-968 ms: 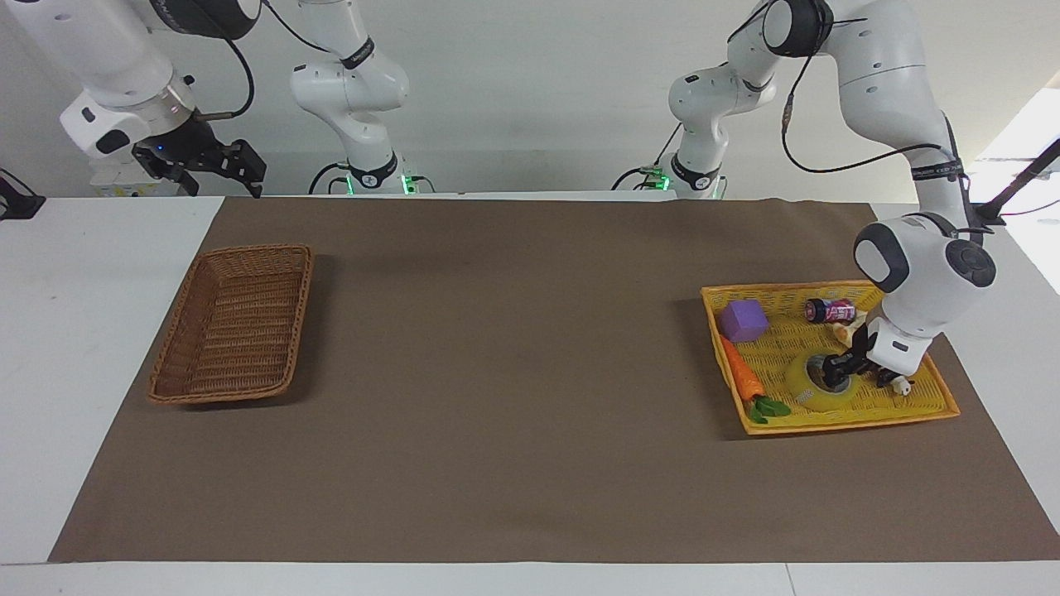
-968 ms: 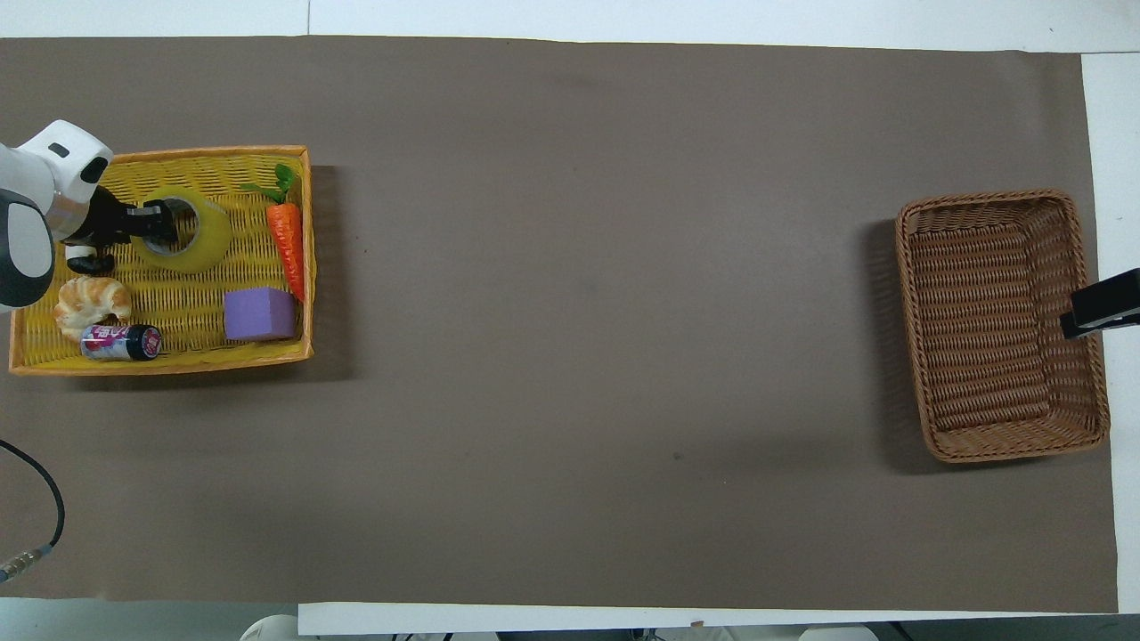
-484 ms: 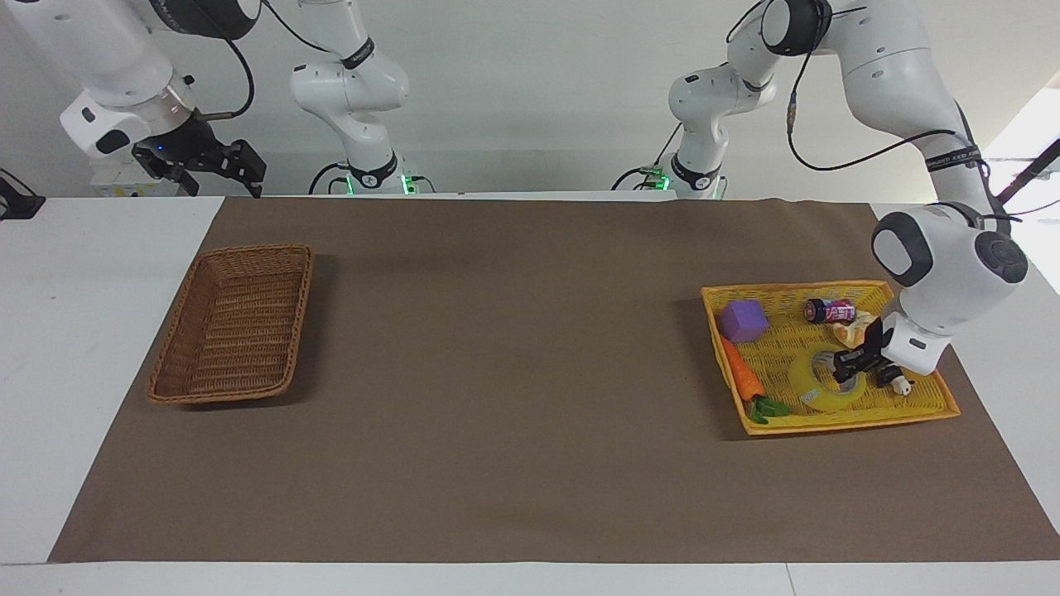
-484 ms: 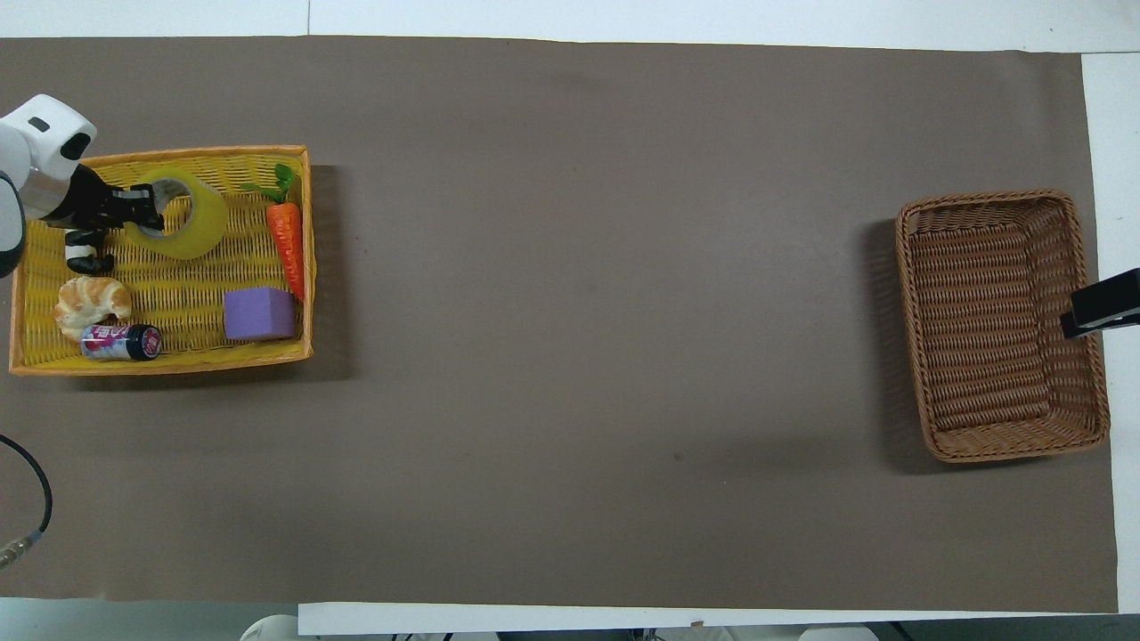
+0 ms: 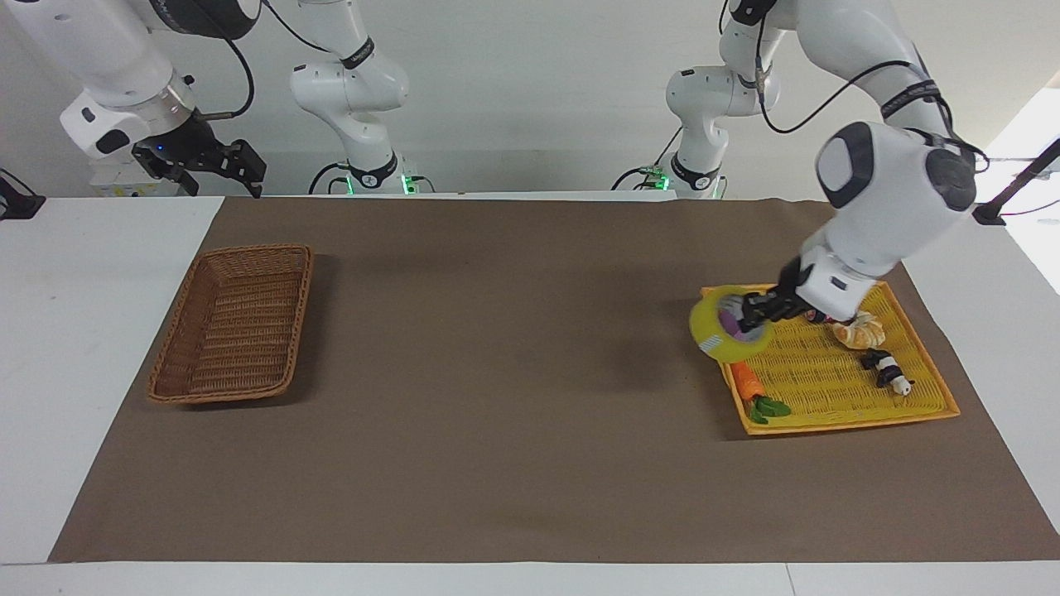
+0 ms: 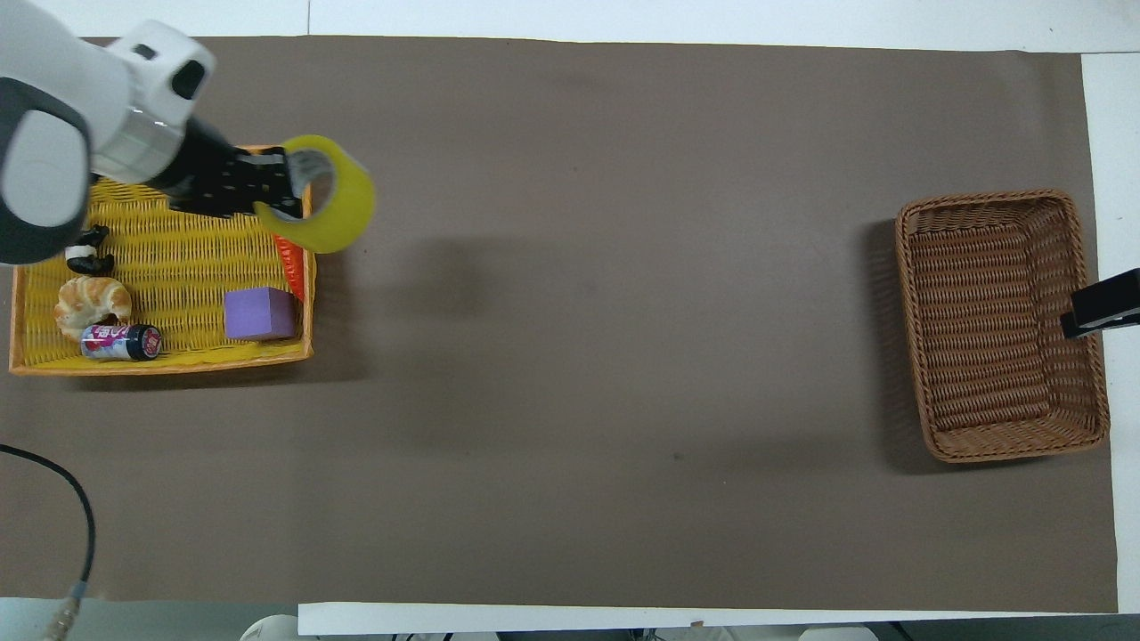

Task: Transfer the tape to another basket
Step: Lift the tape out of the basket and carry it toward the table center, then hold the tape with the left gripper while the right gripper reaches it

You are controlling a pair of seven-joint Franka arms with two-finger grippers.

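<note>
My left gripper point(image 5: 749, 314) point(image 6: 285, 191) is shut on the rim of the yellow tape roll point(image 5: 714, 338) point(image 6: 343, 203) and holds it in the air over the inner edge of the yellow tray point(image 5: 927, 389) point(image 6: 160, 267). The roll hangs tilted, with its grey core showing. The brown wicker basket point(image 5: 232, 323) point(image 6: 997, 325) sits at the right arm's end of the table with nothing in it. My right gripper point(image 5: 211, 165) point(image 6: 1100, 316) waits raised above the edge of that basket nearest the right arm.
The yellow tray holds a carrot point(image 5: 748, 382), a purple cube point(image 6: 258, 313), a croissant point(image 5: 860, 333) point(image 6: 87, 301), a small can point(image 6: 120, 342) and a small black-and-white toy point(image 5: 884, 370). A brown mat point(image 5: 513, 397) covers the table between tray and basket.
My left gripper has lifted the tape out of the yellow tray and carried it up and toward the middle of the table. The right arm has not moved.
</note>
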